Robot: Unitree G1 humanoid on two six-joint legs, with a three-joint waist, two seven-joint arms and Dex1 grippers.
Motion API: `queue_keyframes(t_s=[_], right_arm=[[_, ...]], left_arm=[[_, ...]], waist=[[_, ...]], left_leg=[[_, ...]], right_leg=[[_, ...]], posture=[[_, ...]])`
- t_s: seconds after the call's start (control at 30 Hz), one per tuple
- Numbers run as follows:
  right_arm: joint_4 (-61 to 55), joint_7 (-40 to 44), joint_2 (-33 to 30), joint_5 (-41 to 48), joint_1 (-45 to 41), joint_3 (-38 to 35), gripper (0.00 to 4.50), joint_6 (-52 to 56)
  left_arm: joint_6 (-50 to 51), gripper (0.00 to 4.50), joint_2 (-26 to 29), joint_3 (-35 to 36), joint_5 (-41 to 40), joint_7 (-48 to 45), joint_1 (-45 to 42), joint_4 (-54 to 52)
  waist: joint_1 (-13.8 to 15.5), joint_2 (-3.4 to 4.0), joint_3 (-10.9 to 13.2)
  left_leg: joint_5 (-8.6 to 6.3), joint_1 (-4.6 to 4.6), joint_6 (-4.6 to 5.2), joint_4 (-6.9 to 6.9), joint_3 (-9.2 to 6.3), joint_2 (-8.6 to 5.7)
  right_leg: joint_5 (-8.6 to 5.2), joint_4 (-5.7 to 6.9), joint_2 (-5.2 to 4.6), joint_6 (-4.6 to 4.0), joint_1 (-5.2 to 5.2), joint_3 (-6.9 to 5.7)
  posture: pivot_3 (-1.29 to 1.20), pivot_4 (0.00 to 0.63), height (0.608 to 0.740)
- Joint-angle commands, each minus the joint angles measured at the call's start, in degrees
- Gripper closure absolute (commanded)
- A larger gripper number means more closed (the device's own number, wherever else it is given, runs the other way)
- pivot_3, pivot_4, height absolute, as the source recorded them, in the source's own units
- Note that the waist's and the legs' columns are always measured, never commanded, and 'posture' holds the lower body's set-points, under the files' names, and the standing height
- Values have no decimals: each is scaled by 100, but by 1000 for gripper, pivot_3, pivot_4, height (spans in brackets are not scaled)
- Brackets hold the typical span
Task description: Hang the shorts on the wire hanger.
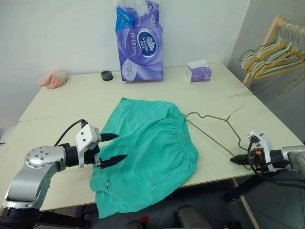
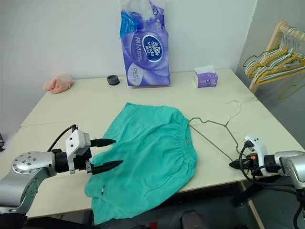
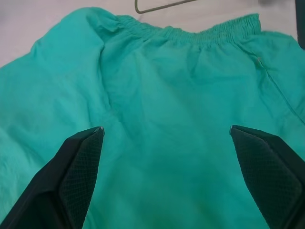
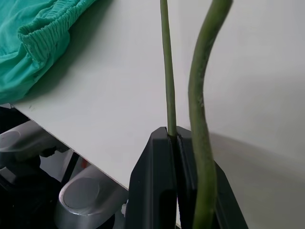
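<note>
The teal shorts lie spread across the middle of the table, and one leg droops over the front edge. My left gripper hovers open just over their left edge, pointing across the cloth. In the left wrist view its black fingers stand wide apart over the fabric with nothing between them. The thin olive wire hanger lies to the right of the elastic waistband, its hook toward the back. My right gripper is shut on the hanger's near corner at the table's front right edge.
At the back of the table stand a tall purple tissue pack, a small purple tissue box and a black ring. A pink fluffy cloth lies back left. A wooden rack with bunched hangers stands off to the right.
</note>
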Motion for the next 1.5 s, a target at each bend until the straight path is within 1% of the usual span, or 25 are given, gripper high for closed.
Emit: queue_keyframes(t_s=[0.03,0.53,0.7,0.97,1.17,1.5], right_arm=[[-92,-114,5,174,-155,8,4500,114],[139,-254,-28,876,-662,218,4500,1206],[525,-228,-153,899,-706,76,4500,1190],[564,-102,-391,990,-608,222,4500,1122],[373,-104,-356,1169,-686,223,4500,1179],[548,-218,-217,1085,-897,578,4500,1040]], left_arm=[[-190,35,109,-11,99,-11,4,-229],[-550,35,119,-156,379,-3,250,-303],[-560,35,91,-151,385,2,295,-336],[-361,35,76,-286,304,13,120,-493],[-363,35,85,-309,306,36,115,-502],[-377,35,85,-354,325,99,203,-564]], waist=[[6,0,1],[42,-1,6],[44,-1,10],[44,0,25],[32,1,32],[33,5,39]], left_leg=[[0,-1,0,0,1,0],[0,1,0,0,8,4],[0,1,1,0,12,4],[0,1,1,0,15,5],[0,0,1,-1,19,9],[0,0,1,0,20,11]], right_leg=[[0,0,0,0,0,0],[0,-1,0,1,1,4],[-1,-1,0,2,0,6],[-1,-2,0,3,0,6],[-1,-2,3,3,-3,8],[-1,-2,4,3,-3,8]], posture=[[-277,38,740],[-258,45,740],[-255,47,740],[-266,52,740],[-266,53,740],[-256,55,740]])
